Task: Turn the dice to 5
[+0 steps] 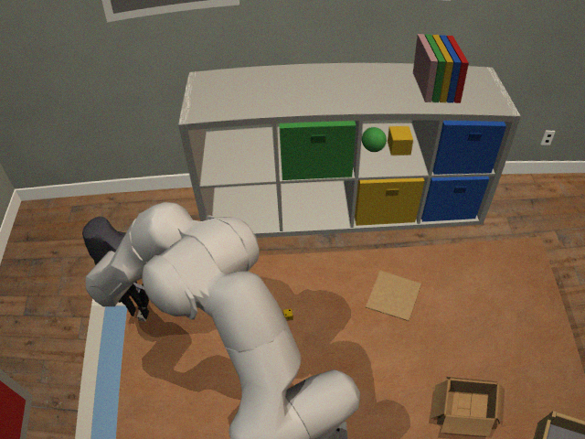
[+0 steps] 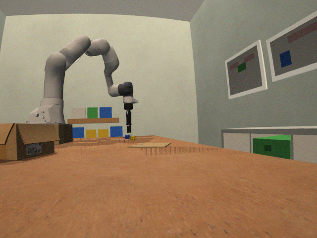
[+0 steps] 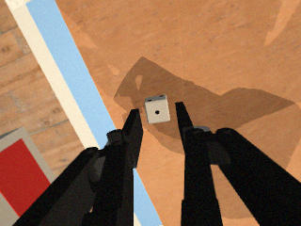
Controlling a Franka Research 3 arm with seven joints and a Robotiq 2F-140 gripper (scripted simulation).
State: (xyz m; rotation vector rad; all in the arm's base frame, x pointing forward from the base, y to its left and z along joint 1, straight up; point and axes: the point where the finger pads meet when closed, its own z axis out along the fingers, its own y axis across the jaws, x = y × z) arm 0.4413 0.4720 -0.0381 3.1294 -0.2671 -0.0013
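Note:
The white die (image 3: 156,109) lies flat on the orange rug near the blue stripe, one pip up. My gripper (image 3: 158,118) hangs straight above it, partly open, fingertips on either side of the die and not touching it. In the top view the gripper (image 1: 136,305) is at the rug's left edge, with the white die hidden under it. The yellow die (image 1: 287,314) lies on the rug further right, also seen in the exterior view (image 2: 132,138). The blue die (image 2: 127,137) lies next to it, hidden by my arm in the top view. The tan mat (image 1: 393,294) lies apart from all the dice.
A blue and white strip (image 1: 106,369) borders the rug at the left. A shelf unit (image 1: 346,142) with coloured bins stands at the back. An open cardboard box (image 1: 467,406) sits at the front right. My arm's base (image 1: 292,406) stands at the front.

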